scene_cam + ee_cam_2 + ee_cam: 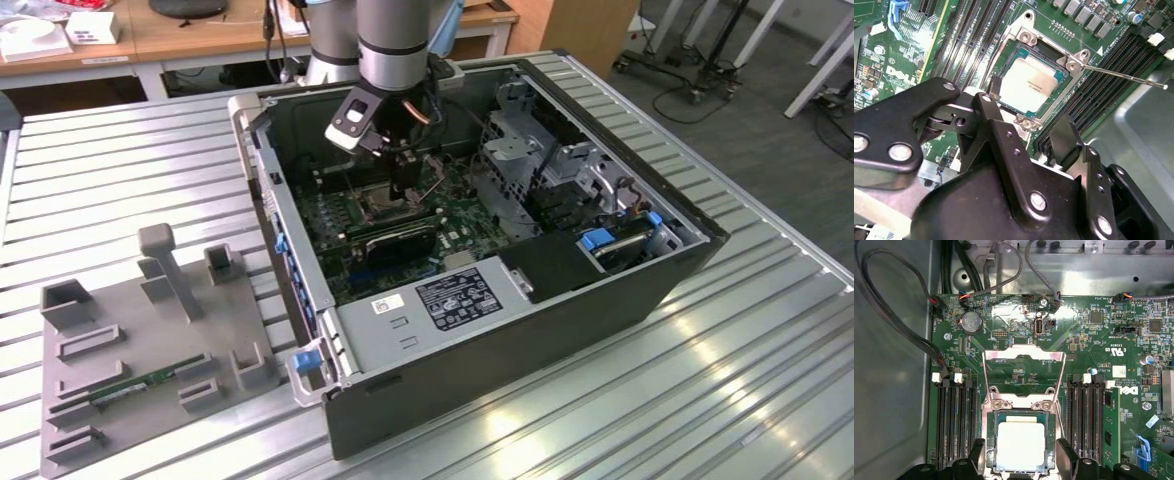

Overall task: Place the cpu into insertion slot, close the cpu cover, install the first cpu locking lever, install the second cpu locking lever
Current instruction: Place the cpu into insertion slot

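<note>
Seating the cpu (1021, 445) | cpu lies flat inside the slot (991, 430), corners look level | tool (1021, 462) spread wide, straddling the slot, gripping nothing | cover (1024, 356) tipped open beyond the slot | care: probably best to keep the tool clear and avoid nudging the cpu sideways

A wide silver metal table with long raised ribs (721, 400) is seen in the exterior view. A big black and grey computer case with its side open (534, 335) is laid flat on the table, near the middle. A flat grey plastic tray with small upright blocks (147, 345) is set on the table just beside the case, to the exterior view's left of it. Whether the two touch cannot be told. Bare ribbed metal is seen all around the case, and light is mirrored in it on the side of the case nearest the camera.
</note>
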You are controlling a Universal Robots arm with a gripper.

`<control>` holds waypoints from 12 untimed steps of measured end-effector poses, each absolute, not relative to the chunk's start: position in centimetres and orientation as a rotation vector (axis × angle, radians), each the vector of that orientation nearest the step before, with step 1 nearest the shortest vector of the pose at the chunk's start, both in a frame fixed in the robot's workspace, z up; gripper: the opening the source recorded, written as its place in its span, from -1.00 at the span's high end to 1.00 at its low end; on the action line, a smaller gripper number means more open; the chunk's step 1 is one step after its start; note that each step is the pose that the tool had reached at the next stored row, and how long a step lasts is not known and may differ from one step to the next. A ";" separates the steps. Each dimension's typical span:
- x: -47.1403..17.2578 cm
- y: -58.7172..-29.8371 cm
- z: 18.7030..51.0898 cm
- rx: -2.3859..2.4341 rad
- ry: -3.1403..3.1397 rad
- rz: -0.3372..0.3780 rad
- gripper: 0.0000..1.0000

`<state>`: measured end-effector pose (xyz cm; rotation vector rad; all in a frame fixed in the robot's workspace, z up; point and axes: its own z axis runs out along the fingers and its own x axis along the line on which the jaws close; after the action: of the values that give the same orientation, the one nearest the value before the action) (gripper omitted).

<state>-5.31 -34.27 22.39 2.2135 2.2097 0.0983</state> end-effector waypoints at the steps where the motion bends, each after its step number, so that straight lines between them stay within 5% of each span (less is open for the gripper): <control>1: -5.3 -34.3 22.4 2.213 2.210 0.098 -0.33; 12: -5.3 -34.3 22.4 2.213 2.210 0.098 0.54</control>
<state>-5.30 -34.27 22.40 2.2135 2.2097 0.0983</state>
